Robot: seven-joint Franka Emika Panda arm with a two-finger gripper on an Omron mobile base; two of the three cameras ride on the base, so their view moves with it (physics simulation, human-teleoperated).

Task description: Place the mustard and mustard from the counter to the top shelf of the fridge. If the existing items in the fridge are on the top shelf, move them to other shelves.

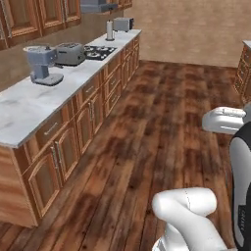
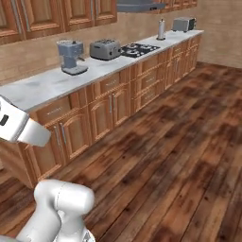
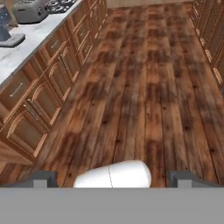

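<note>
Hand view gives you the gripper (image 3: 112,178) best: its two dark fingertips (image 3: 43,178) stand far apart at the bottom, jaws wide open, and nothing is between them. Under it you see a white rounded part of the robot's own arm and the brown wooden floor (image 3: 144,96). The counter (image 1: 29,105) runs along the left side in all three views, a white-grey marble slab on brown cabinet fronts (image 1: 73,142). On it, in the left base view, you find a grey-blue coffee machine (image 1: 43,64), then a silver toaster (image 1: 70,54) just beside it, then a black stove top (image 1: 99,51), and at the far end a white roll (image 1: 110,30) near a second toaster (image 1: 123,23). On the part of the counter that you can see, I cannot make out any yellow bottle. The arm (image 1: 188,215) rises at the lower right of the left base view, well apart from the counter.
</note>
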